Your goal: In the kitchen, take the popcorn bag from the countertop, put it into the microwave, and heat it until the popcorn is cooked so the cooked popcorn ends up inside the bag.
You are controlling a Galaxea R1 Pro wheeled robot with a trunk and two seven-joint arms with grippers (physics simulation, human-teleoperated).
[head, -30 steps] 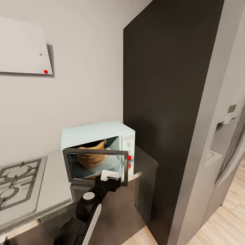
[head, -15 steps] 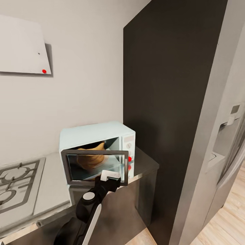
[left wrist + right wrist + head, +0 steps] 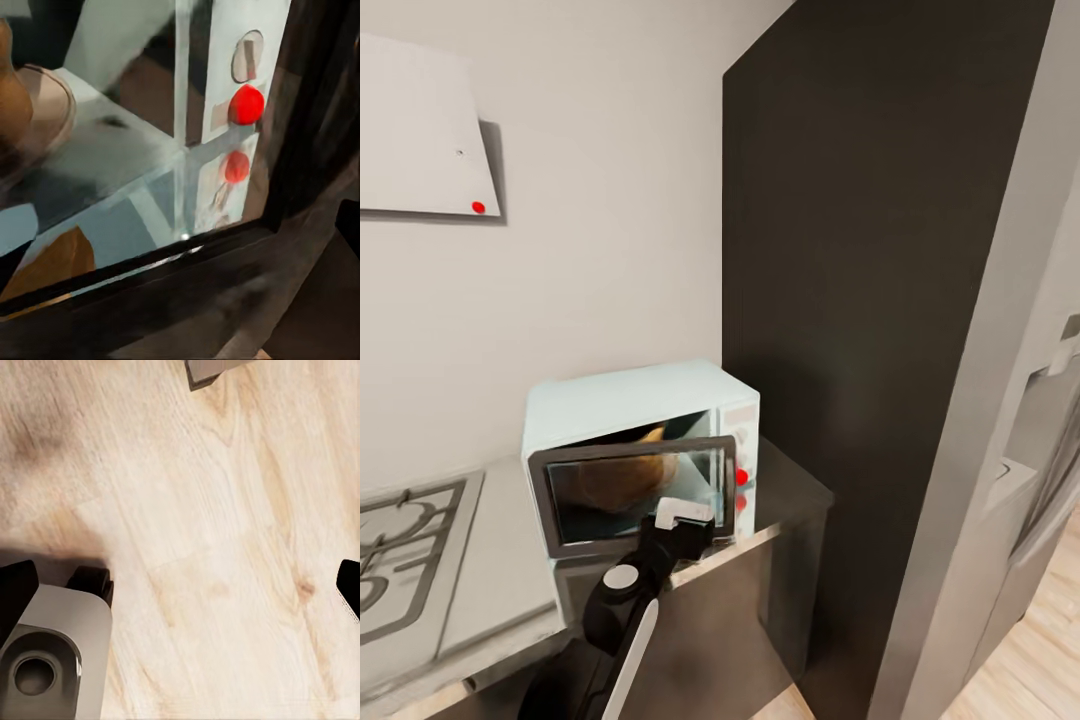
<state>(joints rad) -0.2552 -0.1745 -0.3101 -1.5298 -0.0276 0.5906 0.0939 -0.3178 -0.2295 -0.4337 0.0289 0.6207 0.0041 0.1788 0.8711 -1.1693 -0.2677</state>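
While the popcorn bag point(image 3: 622, 478) sits inside the microwave point(image 3: 640, 455) at centre frame, left fingers point(image 3: 682, 517) touch its nearly shut door; their spread is unclear.

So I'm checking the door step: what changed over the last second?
The microwave door swung further towards shut, with the left arm against its lower edge. The camera also shifted. The bag stayed inside; the door is not yet fully shut.

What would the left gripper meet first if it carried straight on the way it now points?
Most likely the dark glass door of the microwave, nearly shut just ahead of the left gripper; the popcorn bag sits behind that glass. Depth is uncertain.
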